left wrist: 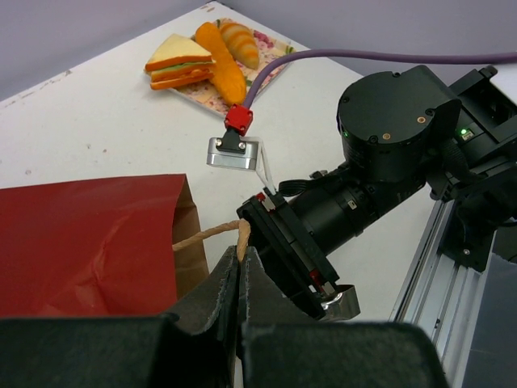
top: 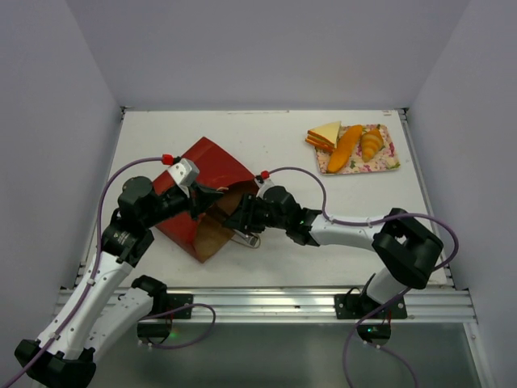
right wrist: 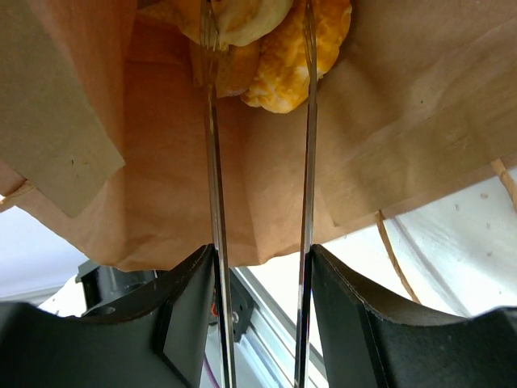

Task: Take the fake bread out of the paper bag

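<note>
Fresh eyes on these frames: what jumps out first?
The red paper bag at centre-left of the table dominates, with the right pincer thrust into its brown mouth toward golden fake bread. The left pincer is shut on a tan handle; a flowered tray holding a sandwich sits far right.

Your left gripper (left wrist: 242, 246) sits at the lip of the paper bag (left wrist: 89, 242). Its jaws are pressed fully together on the bag's tan loop handle (left wrist: 212, 234), with the wrist cocked above the mouth and the elbow folded back to the bag's left. Your right arm stretches in low from the bag's right, forearm nearly level. Your right gripper (right wrist: 255, 24) is inside the mouth, thin blades parted and parallel, tips at the fake bread (right wrist: 283, 73); whether they pinch it is unclear.
</note>
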Controlling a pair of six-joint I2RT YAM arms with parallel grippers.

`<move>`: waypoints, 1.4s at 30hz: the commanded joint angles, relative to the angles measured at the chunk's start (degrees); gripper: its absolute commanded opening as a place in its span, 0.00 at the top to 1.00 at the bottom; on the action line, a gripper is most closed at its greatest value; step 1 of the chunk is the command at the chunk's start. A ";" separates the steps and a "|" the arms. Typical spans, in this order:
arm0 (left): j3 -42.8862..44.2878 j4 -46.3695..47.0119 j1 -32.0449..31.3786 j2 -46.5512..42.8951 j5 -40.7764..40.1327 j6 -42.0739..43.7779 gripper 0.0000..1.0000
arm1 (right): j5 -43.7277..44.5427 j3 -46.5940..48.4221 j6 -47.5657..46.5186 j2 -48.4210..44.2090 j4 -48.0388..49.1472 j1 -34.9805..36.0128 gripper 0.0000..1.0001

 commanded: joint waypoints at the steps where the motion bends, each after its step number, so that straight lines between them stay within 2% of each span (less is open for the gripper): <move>1: -0.09 3.05 0.35 -0.67 1.39 0.99 1.00 | -1.01 2.57 -0.18 0.84 3.61 -0.63 0.47; 27: -0.27 3.14 0.18 -0.58 1.74 1.08 1.00 | -1.89 5.47 -0.53 3.04 3.43 -2.47 0.49; 30: -0.09 3.14 0.18 -0.50 1.83 1.08 1.00 | -2.50 5.73 -0.18 3.92 4.14 -2.65 0.54; 31: -0.18 3.14 0.18 -0.32 1.83 1.08 1.00 | -2.68 5.73 -0.01 4.44 4.66 -2.65 0.60; 35: -0.35 3.05 0.18 -0.06 1.13 0.99 1.00 | -4.08 5.38 0.43 4.54 6.07 -2.74 0.73; 39: -0.27 2.96 0.18 1.87 0.07 0.55 1.00 | -4.09 4.76 0.26 2.26 5.90 -2.74 0.78; 42: 0.87 0.86 0.18 4.24 -5.08 0.37 1.00 | -4.00 4.41 0.08 0.24 4.32 -2.91 0.81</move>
